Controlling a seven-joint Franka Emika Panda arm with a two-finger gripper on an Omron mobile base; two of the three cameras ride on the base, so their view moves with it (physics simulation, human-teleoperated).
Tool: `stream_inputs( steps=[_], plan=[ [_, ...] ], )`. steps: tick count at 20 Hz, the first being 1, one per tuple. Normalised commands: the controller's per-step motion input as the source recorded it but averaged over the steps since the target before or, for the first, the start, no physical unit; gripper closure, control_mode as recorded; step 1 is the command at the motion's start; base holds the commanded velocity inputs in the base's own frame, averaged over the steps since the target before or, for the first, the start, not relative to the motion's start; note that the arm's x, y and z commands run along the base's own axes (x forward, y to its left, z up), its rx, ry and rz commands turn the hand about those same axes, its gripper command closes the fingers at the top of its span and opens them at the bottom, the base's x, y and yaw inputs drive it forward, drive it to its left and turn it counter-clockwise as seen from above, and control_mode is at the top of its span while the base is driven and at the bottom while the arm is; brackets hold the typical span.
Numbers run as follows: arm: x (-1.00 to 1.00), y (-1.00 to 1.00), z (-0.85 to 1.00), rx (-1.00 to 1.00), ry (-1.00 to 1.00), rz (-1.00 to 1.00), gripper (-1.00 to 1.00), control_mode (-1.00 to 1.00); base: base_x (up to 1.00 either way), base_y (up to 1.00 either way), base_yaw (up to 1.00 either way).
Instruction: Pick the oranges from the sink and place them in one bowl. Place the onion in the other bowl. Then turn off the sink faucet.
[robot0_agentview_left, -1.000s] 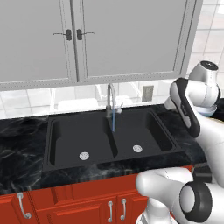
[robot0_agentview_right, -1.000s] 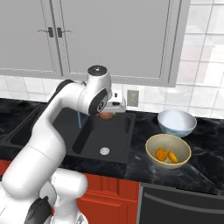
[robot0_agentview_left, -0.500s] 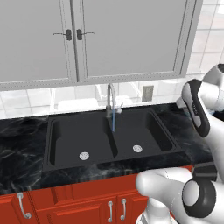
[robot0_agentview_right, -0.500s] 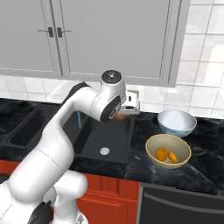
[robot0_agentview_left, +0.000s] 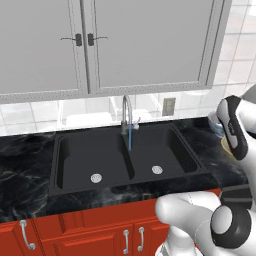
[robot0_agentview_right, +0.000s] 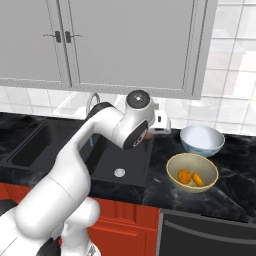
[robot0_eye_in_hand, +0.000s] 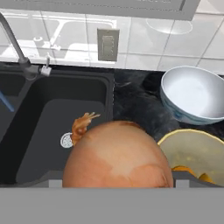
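Note:
My gripper (robot0_agentview_right: 155, 130) is shut on the onion (robot0_eye_in_hand: 116, 155), a reddish-brown ball that looms large at the bottom of the hand view and hides the fingertips. It hangs above the counter between the right basin of the black sink (robot0_agentview_left: 110, 155) and the bowls. The pale blue-white bowl (robot0_eye_in_hand: 194, 98) lies just ahead to the right, with nothing in it. Both oranges (robot0_agentview_right: 191, 177) rest in the yellow-tan bowl (robot0_agentview_right: 171, 170). At the silver faucet (robot0_agentview_left: 126, 112) a thin blue stream of water (robot0_agentview_left: 130, 140) runs down.
A wall outlet (robot0_eye_in_hand: 107, 44) sits on the tiled backsplash behind the counter. Grey cabinets (robot0_agentview_right: 125, 45) hang overhead. Black marble counter (robot0_agentview_right: 230, 185) surrounds the bowls, with red cabinet fronts (robot0_agentview_left: 75, 235) below.
The arm has swung right with the onion, from over the right basin to the counter beside the bowls. Bowls, oranges and faucet stay put.

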Motion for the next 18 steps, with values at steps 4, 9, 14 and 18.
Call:
stream_inputs(
  steps=[4,9,14,18],
  plan=[
    [0.01,-0.21,0.00,0.00,0.00,-0.06,1.00,-1.00,0.00,0.00,0.00],
    [0.02,-0.08,0.01,0.00,0.00,-0.07,1.00,-1.00,0.00,0.00,0.00],
    [0.02,-0.02,0.00,0.00,0.00,-0.08,1.00,-1.00,0.00,0.00,0.00],
    [0.00,0.00,0.00,0.00,0.00,-0.11,1.00,-1.00,0.00,0.00,0.00]
  ],
)
